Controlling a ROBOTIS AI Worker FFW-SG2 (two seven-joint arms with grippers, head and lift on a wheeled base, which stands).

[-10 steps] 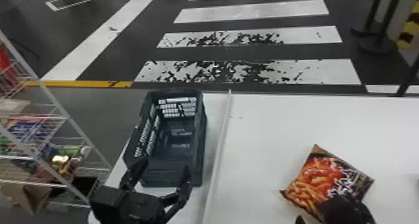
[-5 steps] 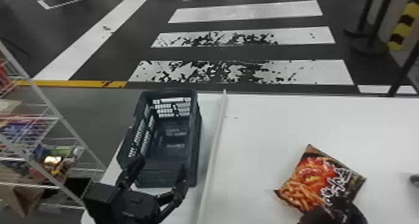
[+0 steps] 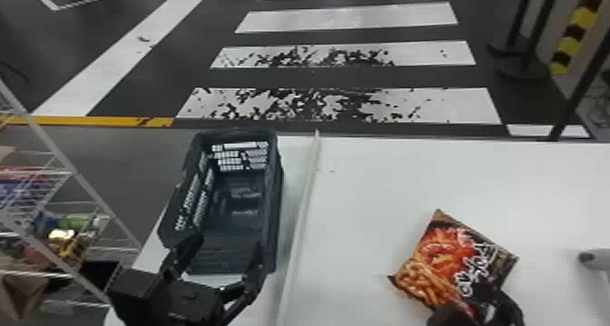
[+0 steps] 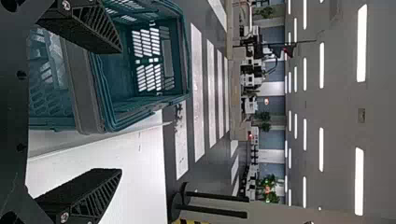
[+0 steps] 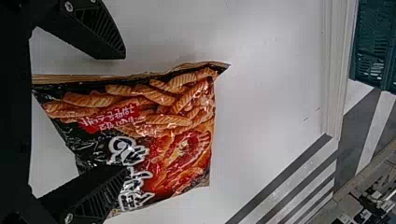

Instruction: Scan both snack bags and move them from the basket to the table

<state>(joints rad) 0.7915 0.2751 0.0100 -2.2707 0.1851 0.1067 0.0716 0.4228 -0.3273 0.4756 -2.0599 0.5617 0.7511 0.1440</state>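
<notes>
My left gripper (image 3: 227, 250) stands open at the near end of the dark basket (image 3: 277, 198). In the left wrist view the basket (image 4: 99, 95) lies beyond the left gripper (image 4: 121, 111), bare inside where it can be seen. My right gripper (image 3: 472, 304) is at the near edge of the snack bag (image 3: 440, 261), which lies flat on the white table (image 3: 363, 202). Seen from the right wrist, the bag (image 5: 159, 126) is under the open right gripper (image 5: 126, 113); one finger overlaps its printed lower part, the other stands off its crimped edge.
A raised pale strip (image 3: 302, 220) runs along the table between basket and bag. A grey object with a dark tip (image 3: 587, 258) stands at the right edge. Wire shelves (image 3: 68, 175) with goods are on the left; black posts (image 3: 522, 66) stand behind.
The whole head view has shifted slightly, so basket and bag sit farther left in it. Relative to the bag, my right gripper is a little farther right and exposes more of its print.
</notes>
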